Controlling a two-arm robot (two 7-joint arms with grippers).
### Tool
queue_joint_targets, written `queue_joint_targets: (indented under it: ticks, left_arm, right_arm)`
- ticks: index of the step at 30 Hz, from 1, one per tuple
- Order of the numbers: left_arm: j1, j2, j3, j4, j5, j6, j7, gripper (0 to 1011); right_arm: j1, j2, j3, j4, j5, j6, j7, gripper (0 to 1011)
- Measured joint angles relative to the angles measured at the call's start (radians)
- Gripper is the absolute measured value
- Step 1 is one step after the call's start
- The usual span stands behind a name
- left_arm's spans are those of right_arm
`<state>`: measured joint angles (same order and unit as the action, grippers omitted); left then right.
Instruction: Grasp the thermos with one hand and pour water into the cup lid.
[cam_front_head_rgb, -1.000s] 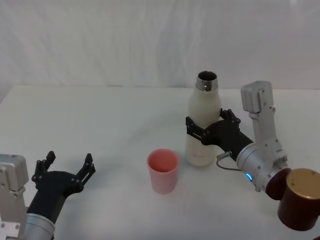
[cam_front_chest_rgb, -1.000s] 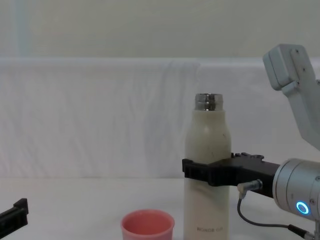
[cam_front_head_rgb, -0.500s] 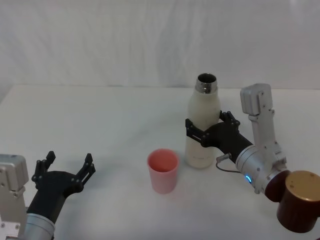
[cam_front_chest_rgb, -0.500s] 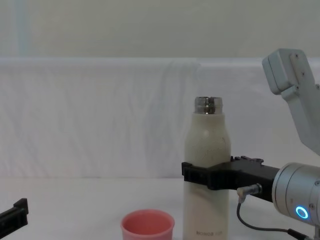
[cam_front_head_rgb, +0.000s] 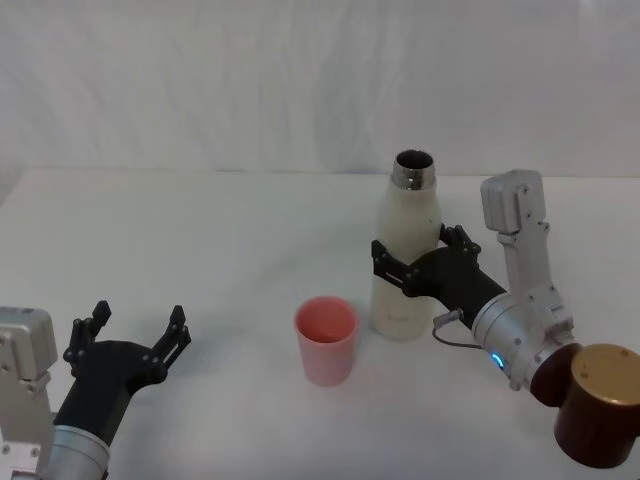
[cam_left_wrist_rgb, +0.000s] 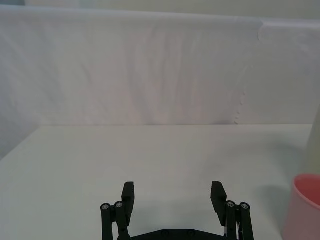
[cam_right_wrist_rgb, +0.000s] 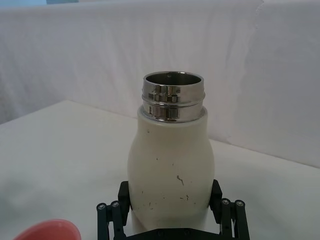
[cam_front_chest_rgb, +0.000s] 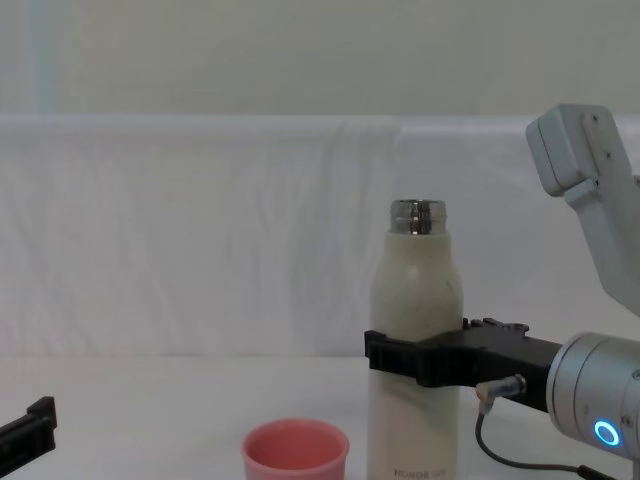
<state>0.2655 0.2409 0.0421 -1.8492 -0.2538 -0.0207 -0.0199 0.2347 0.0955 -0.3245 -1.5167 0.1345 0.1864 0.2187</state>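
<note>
**Thermos upright in my right gripper, cup lid beside it**

I see the thermos (cam_front_head_rgb: 406, 255) standing upright on the white table (cam_front_head_rgb: 220, 240), its long axis vertical and its open steel neck pointing straight up. My right gripper (cam_front_head_rgb: 405, 268) is clamped around the middle of its body, one finger on each side, coming in from the right. I can't tell what is inside the thermos; the mouth just looks dark. The cup lid (cam_front_head_rgb: 325, 340) sits on the table just to the left of the thermos and a little nearer me, mouth up, not touching it, and it looks empty. My left gripper (cam_front_head_rgb: 132, 335) rests low at the near left, fingers spread wide with nothing between them.
</note>
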Motion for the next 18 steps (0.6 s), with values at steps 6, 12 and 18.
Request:
queue_joint_targets:
  ticks: [6,12,18]
  left_arm:
    - [0.0,0.0,0.0,0.0,0.0,0.0,0.0,1001]
    - [0.0,0.0,0.0,0.0,0.0,0.0,0.0,1001]
    - [0.0,0.0,0.0,0.0,0.0,0.0,0.0,1001]
  right_arm:
    - [0.0,0.003,-0.003,0.0,0.004,0.001,-0.001,959]
    - [0.001,0.005,-0.005,0.002,0.01,0.004,-0.002,959]
    - [0.001,0.005,-0.005,0.003,0.012,0.006,-0.002,959]
